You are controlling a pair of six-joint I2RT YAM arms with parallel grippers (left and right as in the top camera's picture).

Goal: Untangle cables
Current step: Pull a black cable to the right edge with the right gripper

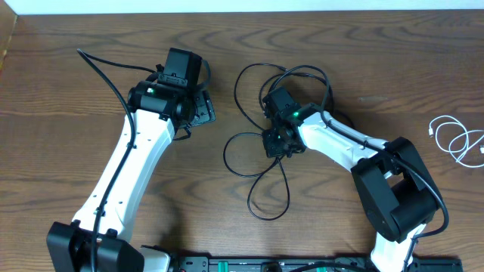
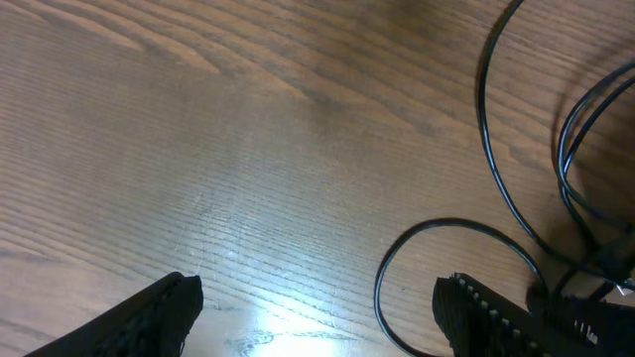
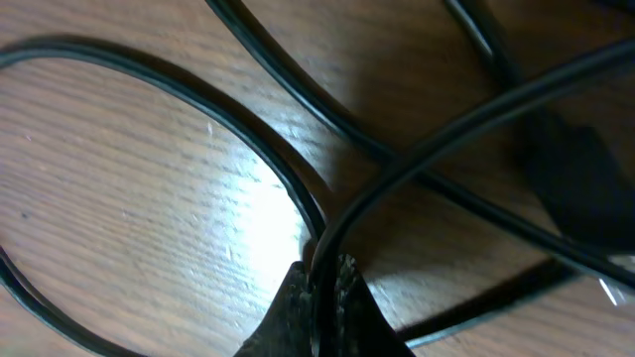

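The wooden counter (image 1: 363, 45) is carrying everything in view. The left arm (image 1: 128, 174) is reaching up from the near edge toward the upper middle, and the right arm (image 1: 340, 147) is bending in from the lower right toward the centre. The black cables (image 1: 227, 155) are lying as a loose tangle of overlapping loops at the centre of the counter, between the two arms, with strands crossing over one another under the right wrist. The white cable (image 1: 457, 140) is lying coiled on its own at the far right edge, well apart from the black tangle. The left end effector (image 2: 317, 307) is hovering over bare wood just beside the tangle's left loops, with its fingers spread wide and holding nothing. The right end effector (image 3: 322, 288) is sitting down inside the tangle, its fingertips pressed together and pinching one strand of the black cables where that strand is rising past a crossing loop. Plug ends are showing too blurred in the right wrist view to be told apart
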